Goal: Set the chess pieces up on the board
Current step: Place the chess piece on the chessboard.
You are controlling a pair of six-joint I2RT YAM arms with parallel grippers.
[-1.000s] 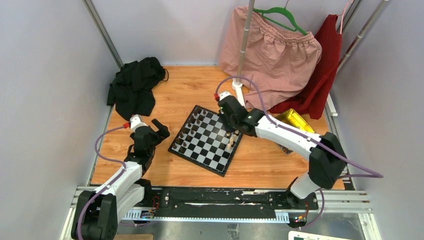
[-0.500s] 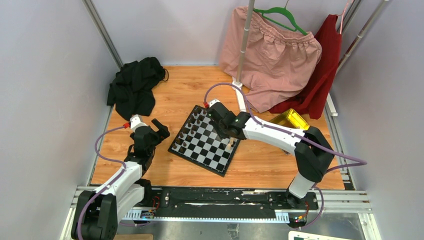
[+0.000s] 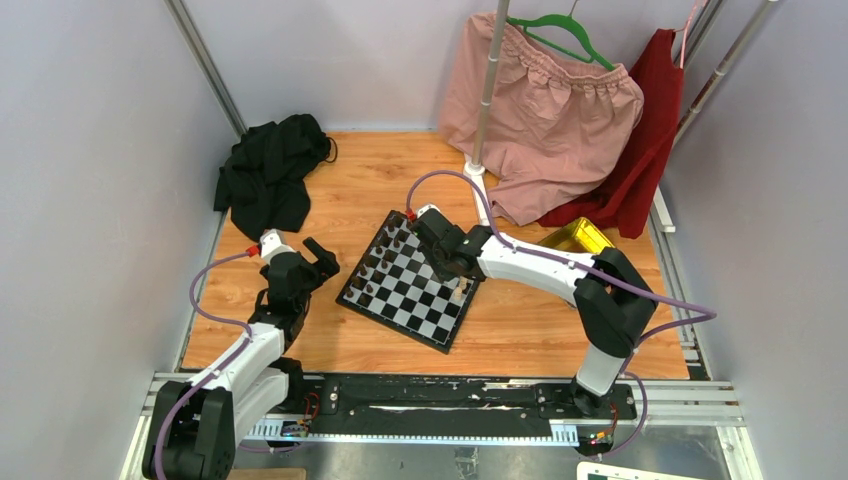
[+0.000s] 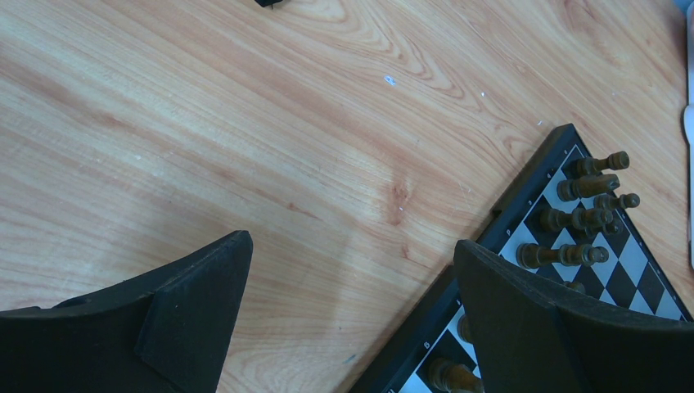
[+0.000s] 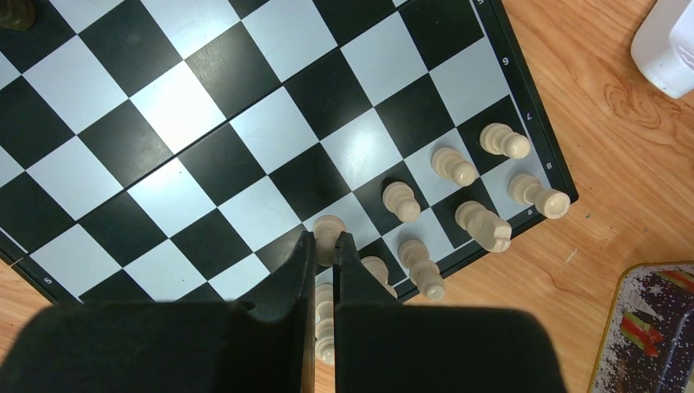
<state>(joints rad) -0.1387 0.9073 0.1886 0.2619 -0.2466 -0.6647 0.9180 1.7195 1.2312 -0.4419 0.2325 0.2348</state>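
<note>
The chequered board (image 3: 420, 300) lies at an angle mid-table. Dark pieces (image 3: 385, 255) stand along its left side, cream pieces (image 3: 462, 288) along its right edge. My right gripper (image 3: 448, 266) hangs over the board's right part. In the right wrist view it (image 5: 325, 239) is shut on a cream pawn (image 5: 328, 227) just above a white square, with several cream pieces (image 5: 458, 168) beside it. My left gripper (image 3: 318, 258) is open and empty over bare wood left of the board; its view shows the board's corner (image 4: 524, 205) and dark pieces (image 4: 585, 188).
A black cloth (image 3: 268, 175) lies at the back left. Pink (image 3: 560, 110) and red (image 3: 640, 150) garments hang at the back right by a white pole base (image 3: 478, 172). A gold tray (image 3: 585, 240) sits right of the board, and a printed tin (image 5: 646, 327) shows nearby.
My right arm has swung left, further in over the board's right side, with its jaws shut. The left arm has not moved.
</note>
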